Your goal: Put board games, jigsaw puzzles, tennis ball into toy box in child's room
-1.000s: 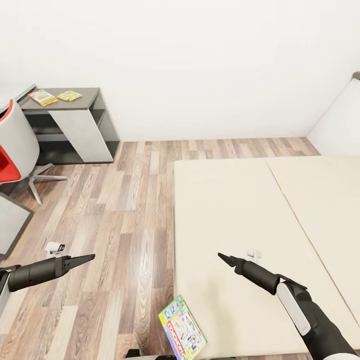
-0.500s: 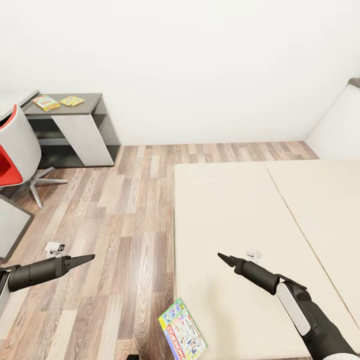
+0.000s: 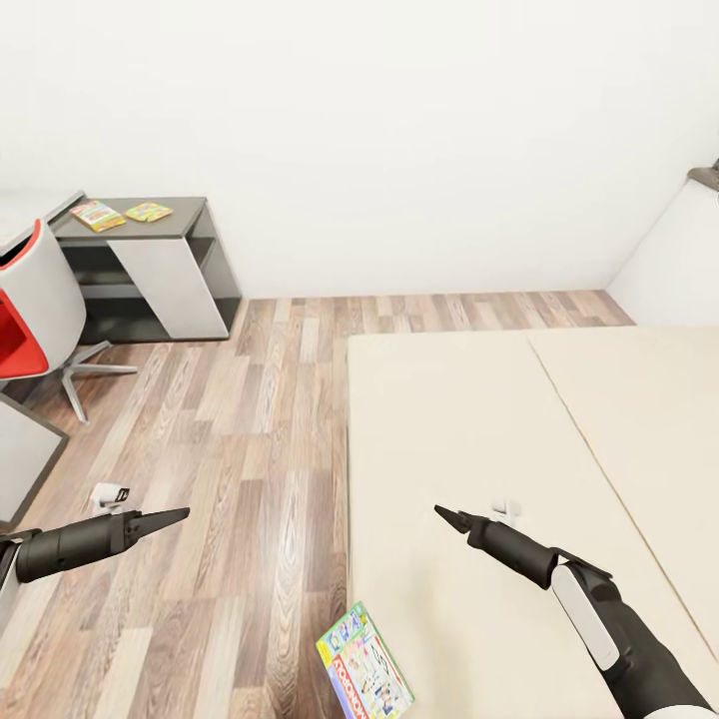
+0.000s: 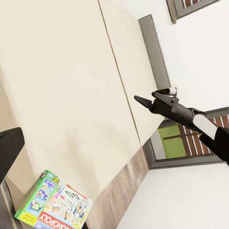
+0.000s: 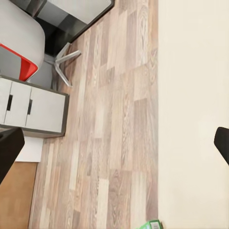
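At the near corner of the bed sits the Monopoly board game, lying flat with one edge poking out over the wood floor, and that's clearly what we're going for first. Both our arms hang out in front with nothing in them: the left gripper hovers over the floor and the right gripper over the mattress, and both are spread wide, so we'd call the jaws open and empty. The wrist views show dark finger tips at the frame edges, which bears that out. The game box sits low and close to our base, between the two arms but nearer than either gripper, so honestly we're in the approach step, not the grab step yet. Over by the far wall the two jigsaw puzzles lie side by side on the dark top of the table, next to the red and grey chair. Next move, we reckon: bring a gripper back and down toward the box, keep the jaws spread, and catch it by that overhanging edge, since a flat box lying on a mattress gives us little else to pinch.
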`<state>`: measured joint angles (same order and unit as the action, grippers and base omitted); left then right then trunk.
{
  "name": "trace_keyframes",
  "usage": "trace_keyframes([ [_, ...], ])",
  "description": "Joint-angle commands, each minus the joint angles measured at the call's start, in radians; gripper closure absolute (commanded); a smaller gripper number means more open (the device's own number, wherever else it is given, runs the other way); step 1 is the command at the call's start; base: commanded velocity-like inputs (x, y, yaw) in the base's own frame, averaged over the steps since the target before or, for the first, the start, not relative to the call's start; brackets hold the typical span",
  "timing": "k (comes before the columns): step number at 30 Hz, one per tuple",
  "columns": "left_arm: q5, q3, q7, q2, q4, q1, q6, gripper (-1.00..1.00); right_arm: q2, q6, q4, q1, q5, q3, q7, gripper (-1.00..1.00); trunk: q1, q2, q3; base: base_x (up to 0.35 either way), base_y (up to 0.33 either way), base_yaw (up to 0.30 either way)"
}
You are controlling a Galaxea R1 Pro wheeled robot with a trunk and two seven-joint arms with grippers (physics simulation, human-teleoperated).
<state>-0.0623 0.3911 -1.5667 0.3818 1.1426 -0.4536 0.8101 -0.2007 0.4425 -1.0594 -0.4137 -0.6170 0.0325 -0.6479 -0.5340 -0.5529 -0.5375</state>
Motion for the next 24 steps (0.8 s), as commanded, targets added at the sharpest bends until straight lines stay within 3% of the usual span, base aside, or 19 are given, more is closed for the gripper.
trace_keyframes([
  [1,0.001,0.000,-0.004,0.000,0.000,0.000,0.011,-1.00,-0.001,0.008,-0.001,0.000,-0.010,0.001,0.002,-1.00,0.000,-0.001,0.001,0.000,0.000,0.000],
  [24,0.000,0.000,-0.004,0.000,0.000,0.000,0.011,-1.00,-0.001,0.008,0.001,0.000,-0.010,0.001,0.001,-1.00,0.000,-0.001,0.039,0.000,0.000,0.000],
])
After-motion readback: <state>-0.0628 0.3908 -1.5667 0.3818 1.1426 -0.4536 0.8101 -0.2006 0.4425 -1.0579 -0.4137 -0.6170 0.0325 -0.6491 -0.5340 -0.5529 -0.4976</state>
